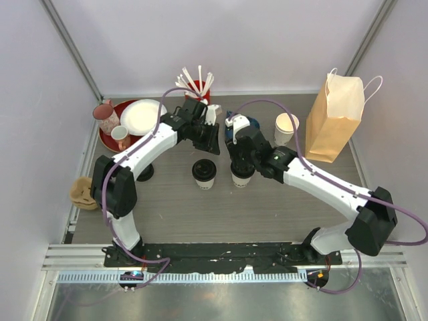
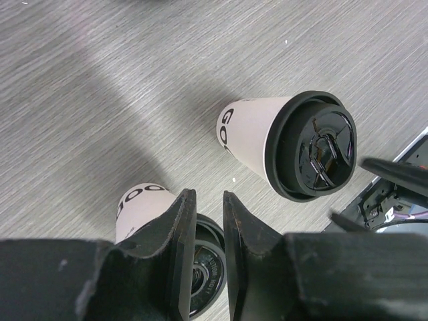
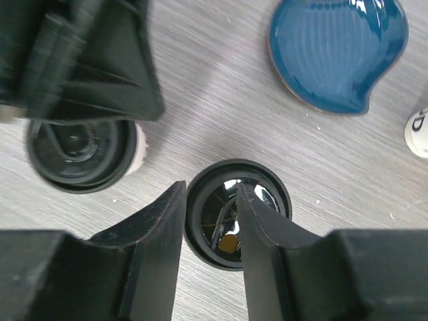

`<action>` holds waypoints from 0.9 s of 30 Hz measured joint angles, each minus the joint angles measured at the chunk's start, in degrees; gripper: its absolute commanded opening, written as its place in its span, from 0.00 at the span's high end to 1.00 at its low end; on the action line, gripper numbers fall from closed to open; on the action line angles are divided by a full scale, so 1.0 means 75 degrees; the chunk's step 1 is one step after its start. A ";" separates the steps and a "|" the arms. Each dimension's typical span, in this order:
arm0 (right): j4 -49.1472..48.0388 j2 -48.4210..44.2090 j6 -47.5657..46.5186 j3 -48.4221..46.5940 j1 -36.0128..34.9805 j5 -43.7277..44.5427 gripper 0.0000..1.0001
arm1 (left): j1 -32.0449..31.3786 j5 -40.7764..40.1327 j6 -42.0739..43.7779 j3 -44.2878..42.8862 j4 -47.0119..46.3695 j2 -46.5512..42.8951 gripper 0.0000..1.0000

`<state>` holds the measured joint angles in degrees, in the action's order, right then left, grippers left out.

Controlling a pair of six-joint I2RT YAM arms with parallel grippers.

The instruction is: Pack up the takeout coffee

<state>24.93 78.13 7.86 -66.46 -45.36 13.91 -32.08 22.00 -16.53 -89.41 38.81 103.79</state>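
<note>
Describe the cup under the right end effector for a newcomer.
Find the brown paper bag at the right rear of the table. Left of it, centrally, stand two black-lidded cups. Yours is the right-hand cup, beneath the right end effector, unlike the left-hand cup.

Bright even light, blurred near edges

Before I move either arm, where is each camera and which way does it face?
Top external: above and behind the bases, looking down on the table; both arms show whole, left gripper and right gripper near the left lidded cup and right lidded cup.
Left wrist: on the left arm, angled down past its own fingers at both cups.
Right wrist: on the right arm, angled down, its fingers flanking the right lidded cup's lid; blue dish beyond.
Shared: both wrist views hold both cups.
</note>
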 measured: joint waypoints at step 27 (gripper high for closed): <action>0.0047 0.0525 0.0230 0.0082 -0.0379 0.0892 0.64 | -0.0408 0.0507 -0.0015 0.0300 -0.0102 0.0096 0.76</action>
<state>25.28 82.06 9.58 -65.84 -48.21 20.60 -35.14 25.80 -16.64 -87.15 38.04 104.51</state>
